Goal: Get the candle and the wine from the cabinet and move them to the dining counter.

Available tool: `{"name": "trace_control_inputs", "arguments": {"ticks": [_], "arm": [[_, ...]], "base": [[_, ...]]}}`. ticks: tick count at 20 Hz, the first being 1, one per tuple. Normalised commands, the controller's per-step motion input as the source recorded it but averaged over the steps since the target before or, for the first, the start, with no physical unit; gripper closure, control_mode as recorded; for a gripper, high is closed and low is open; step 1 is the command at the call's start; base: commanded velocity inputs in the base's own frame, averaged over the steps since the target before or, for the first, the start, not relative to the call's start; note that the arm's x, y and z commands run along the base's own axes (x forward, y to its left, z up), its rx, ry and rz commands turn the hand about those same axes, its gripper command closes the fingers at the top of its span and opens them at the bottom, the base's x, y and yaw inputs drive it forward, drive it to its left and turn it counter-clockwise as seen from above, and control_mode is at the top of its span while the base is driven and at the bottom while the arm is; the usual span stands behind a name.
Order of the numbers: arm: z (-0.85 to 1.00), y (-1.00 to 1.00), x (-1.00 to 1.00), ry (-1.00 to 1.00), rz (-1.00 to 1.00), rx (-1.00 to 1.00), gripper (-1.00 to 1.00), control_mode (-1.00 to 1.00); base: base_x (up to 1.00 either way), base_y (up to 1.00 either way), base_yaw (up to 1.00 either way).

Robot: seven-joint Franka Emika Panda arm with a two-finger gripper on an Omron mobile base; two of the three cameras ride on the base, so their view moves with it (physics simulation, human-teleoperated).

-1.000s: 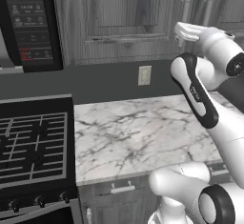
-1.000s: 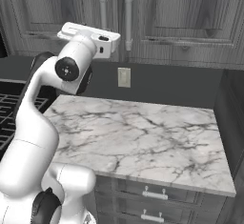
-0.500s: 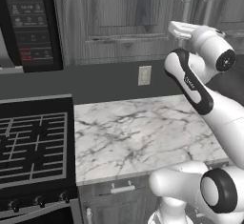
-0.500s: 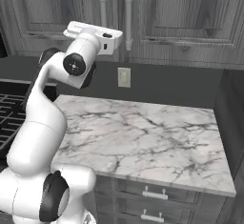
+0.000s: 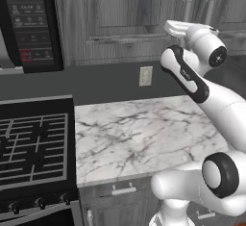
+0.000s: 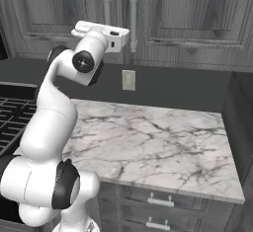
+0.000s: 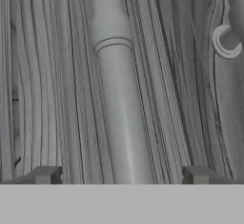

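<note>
Here the gripper [image 7: 119, 175] stands wide open at the closed cabinet [image 6: 192, 14], one pale door handle [image 7: 116, 99] between its fingertips [image 7: 45, 174]; candle and wine cannot be seen.

stove [image 5: 33, 148] left | marble worktop [image 5: 139, 133] | outlet [image 5: 145, 76] | microwave [image 5: 31, 23]

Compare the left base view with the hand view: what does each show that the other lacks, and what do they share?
Left base view alone: the stove, the microwave panel, the wall outlet, the marble worktop and the arm raised toward the cabinet. Hand view alone: the open pincer straddling one pale door handle close up, fingertips either side of it without touching. Shared: the cabinet's dark wood-grain doors and pale tubular handles.
</note>
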Motion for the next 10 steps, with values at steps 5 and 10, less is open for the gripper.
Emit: {"name": "trace_control_inputs", "arguments": {"ticks": [5,10], "arm": [[0.0,-0.02,0.28,0.0,0.0,0.0,-1.0,-1.0],[0.0,-0.01,0.28,0.0,0.0,0.0,-1.0,-1.0]], "base": [[0.0,0.0,0.0],[0.0,0.0,0.0]]}}
